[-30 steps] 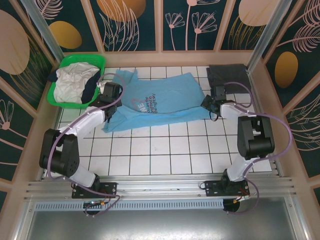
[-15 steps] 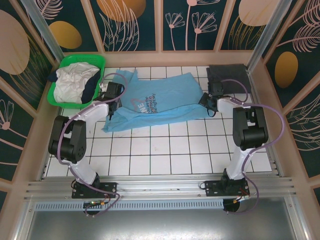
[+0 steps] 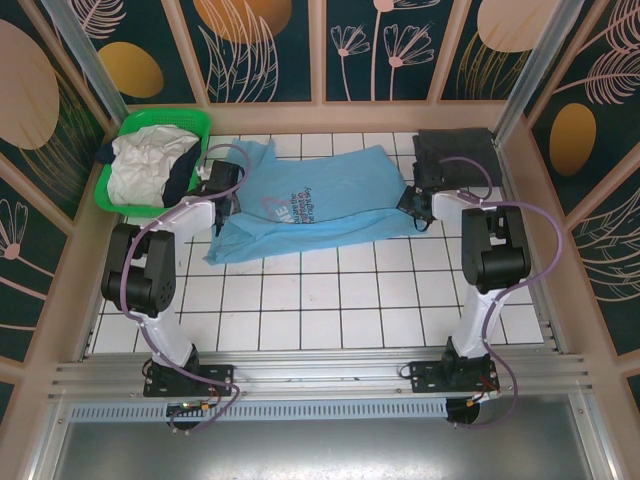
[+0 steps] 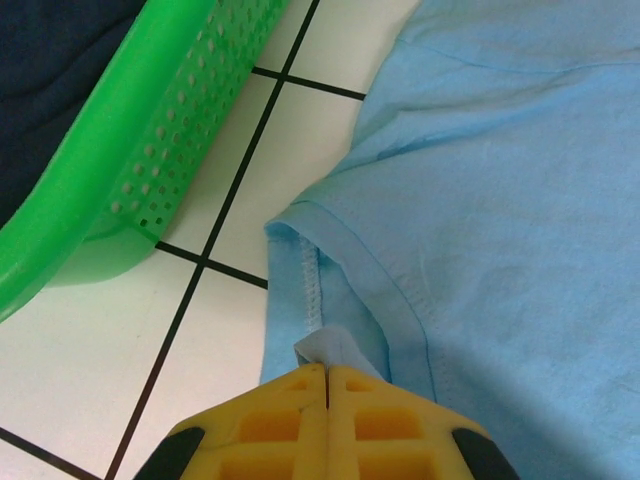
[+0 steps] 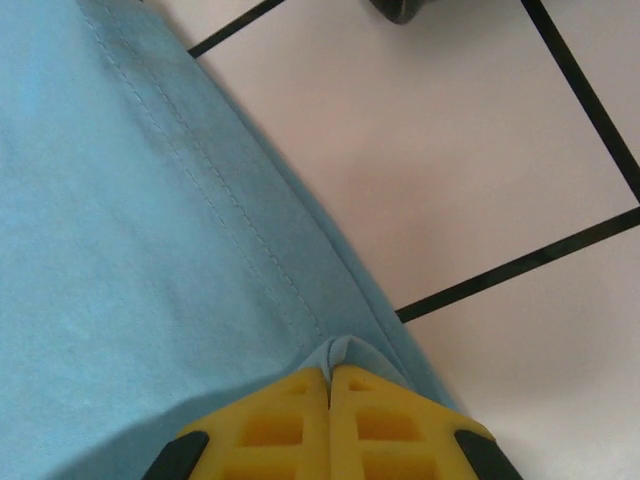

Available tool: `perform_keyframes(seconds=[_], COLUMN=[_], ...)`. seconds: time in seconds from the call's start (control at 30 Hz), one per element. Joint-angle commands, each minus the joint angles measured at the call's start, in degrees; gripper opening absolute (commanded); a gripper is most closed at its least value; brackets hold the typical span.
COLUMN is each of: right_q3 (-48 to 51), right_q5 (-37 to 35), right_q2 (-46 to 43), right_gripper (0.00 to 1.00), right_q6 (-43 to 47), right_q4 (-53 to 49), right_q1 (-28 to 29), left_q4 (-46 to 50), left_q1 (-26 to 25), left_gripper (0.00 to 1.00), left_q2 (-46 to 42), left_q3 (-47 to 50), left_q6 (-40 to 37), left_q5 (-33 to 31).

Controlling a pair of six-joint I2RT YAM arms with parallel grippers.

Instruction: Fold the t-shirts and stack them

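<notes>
Two claws: both are pressed fully closed on the same garment, the yellow jaws meeting with no gap.
Left claw (image 4: 327, 372): pinches a small tuck of cloth at a stitched sleeve hem, on the side of the shirt just beside the green basket (image 4: 170, 120).
Right claw (image 5: 328, 375): pinches the double-stitched edge on the side of the shirt farthest from the basket, with bare white tile next to it.
Light blue t-shirt (image 3: 320, 205): lies spread across the white tiled desk (image 3: 330, 300), chest print facing up. It starts just beside the basket and stretches away from it. The cloth looks fairly flat but skewed, with a rumpled corner on the near side.
Dark grey t-shirt (image 3: 455, 150): a folded square at the back corner of the desk, well apart from the basket and just past the right claw.
White t-shirt (image 3: 140, 170): heaped inside the basket, unfolded.
Navy t-shirt (image 3: 183, 172): bunched in the basket against the white one.
Step in hand: probably spreading or squaring the blue shirt, each claw holding an opposite edge before a fold.
Progress: one shirt appears folded, one is being handled, and two wait in the basket.
Next move: likely needs both arms to work together and keep the cloth taut, so the shirt lies straight or one half carries over the other. An uneven pull could bunch the fabric or slip a hem free.
</notes>
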State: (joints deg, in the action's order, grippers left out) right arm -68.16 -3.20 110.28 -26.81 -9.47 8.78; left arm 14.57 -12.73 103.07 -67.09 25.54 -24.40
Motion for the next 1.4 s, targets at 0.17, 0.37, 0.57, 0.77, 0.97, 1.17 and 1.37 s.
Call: perform_keyframes(seconds=[0.17,0.37,0.57,0.77,0.97,1.17,1.37], right_q3=[1.04,3.38,12.62,23.63,32.08,34.39,32.46], right_q5=[-0.46,3.85,-0.81,-3.33,-5.73,-7.72,-6.78], right_q2=[-4.67,-7.41,-22.00,-35.07,-48.03,-52.86,-46.43], right_gripper=[0.00,0.00,0.00,0.00,0.00,0.00,0.00], right_q6=[1.66,0.97,0.16,-2.63,-4.88,-4.61,-1.92], right_q4=[0.10,0.91,-0.18,-2.40,-4.36,-3.78,1.67], right_q1=[-0.26,0.84,3.36,5.57,5.56,5.18,1.39], left_q4=[2.66,3.68,3.01,6.72,10.40,10.11,8.42], left_q1=[0.44,0.47,0.49,0.41,0.39,0.34,0.40], left_gripper=[0.00,0.00,0.00,0.00,0.00,0.00,0.00], left_q2=[-0.32,-6.18,-21.57,-33.80,-40.63,-40.98,-36.26], left_q3=[-2.04,0.29,8.62,16.23,20.18,23.74,22.73], left_q6=[-0.89,0.69,1.00,2.09,3.28,3.90,3.04], left_q5=[1.72,4.63,10.39,11.08,12.01,13.84,11.10])
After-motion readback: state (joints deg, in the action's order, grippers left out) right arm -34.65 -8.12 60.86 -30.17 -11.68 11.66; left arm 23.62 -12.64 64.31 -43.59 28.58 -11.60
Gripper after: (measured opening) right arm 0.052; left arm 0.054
